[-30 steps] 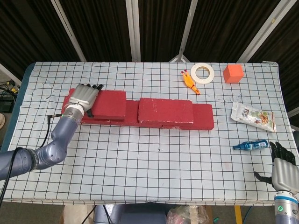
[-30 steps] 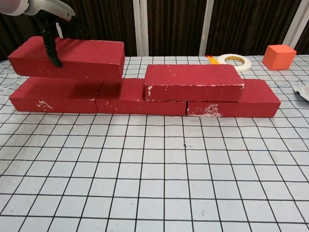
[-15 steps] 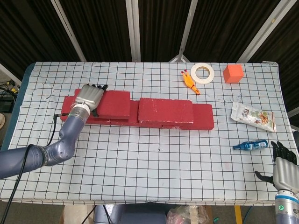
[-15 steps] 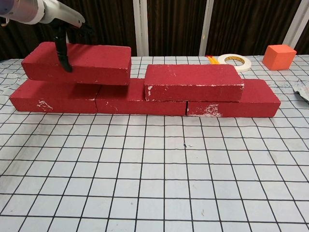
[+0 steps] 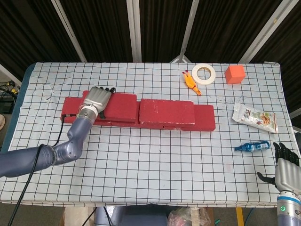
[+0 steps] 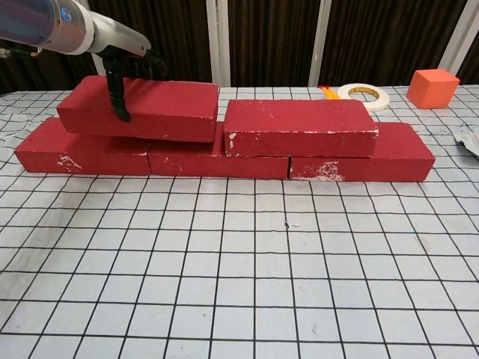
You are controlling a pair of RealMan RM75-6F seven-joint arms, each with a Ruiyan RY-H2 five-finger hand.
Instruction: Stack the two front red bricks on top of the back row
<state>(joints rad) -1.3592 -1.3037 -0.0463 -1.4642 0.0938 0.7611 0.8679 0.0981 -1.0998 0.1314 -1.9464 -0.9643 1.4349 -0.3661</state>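
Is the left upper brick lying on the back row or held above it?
Above it, apparently: the left upper brick is held just over the back row with a small gap, gripped by the left hand.

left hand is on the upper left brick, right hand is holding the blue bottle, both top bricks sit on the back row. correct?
Not quite: the right hand holds nothing. In the head view it sits open at the table edge, apart from the blue bottle lying on the cloth. The left hand on the upper left brick stands, but only the right top brick sits on the back row; the left one is still held above it.

Bare table [image 5: 155,160] lies before the bricks [image 5: 167,113]; behind, tape roll [image 5: 206,73] apparently stands apart.
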